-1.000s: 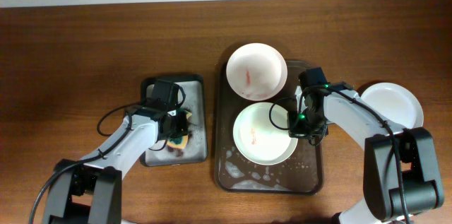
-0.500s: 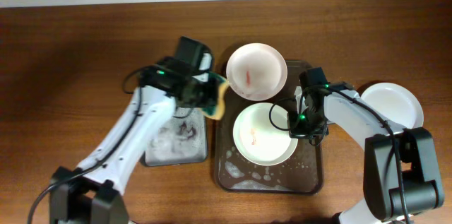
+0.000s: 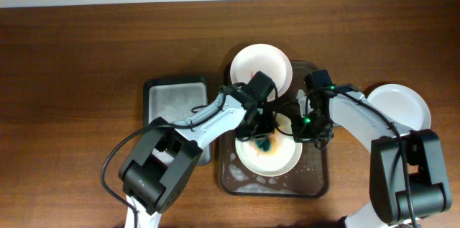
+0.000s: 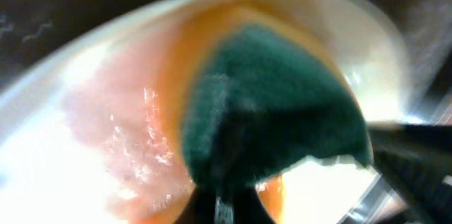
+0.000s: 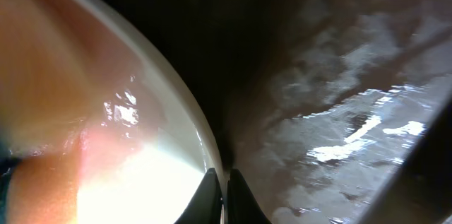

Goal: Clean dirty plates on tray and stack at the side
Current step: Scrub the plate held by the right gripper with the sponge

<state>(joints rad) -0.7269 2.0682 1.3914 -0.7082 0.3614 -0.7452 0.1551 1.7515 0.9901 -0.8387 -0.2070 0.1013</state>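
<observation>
The dark brown tray (image 3: 316,179) holds two white plates. The near plate (image 3: 280,157) lies in the tray's middle; the far plate (image 3: 260,70) with a red smear rests on the tray's far rim. A third plate (image 3: 402,106) sits on the table at the right. My left gripper (image 3: 263,140) is shut on the green and yellow sponge (image 4: 275,104) and presses it onto the near plate (image 4: 92,125). My right gripper (image 3: 302,129) is shut on that plate's right rim (image 5: 201,139), as the right wrist view shows.
The smaller black tray with a grey, sudsy bottom (image 3: 172,106) sits left of the brown tray, without the sponge. Soap suds (image 3: 251,179) lie along the brown tray's near edge. The tray floor looks wet in the right wrist view (image 5: 339,111).
My left arm lifted the sponge out of the small black tray, carried it right across the tray, and set it down on the near plate. The right arm has not moved.
</observation>
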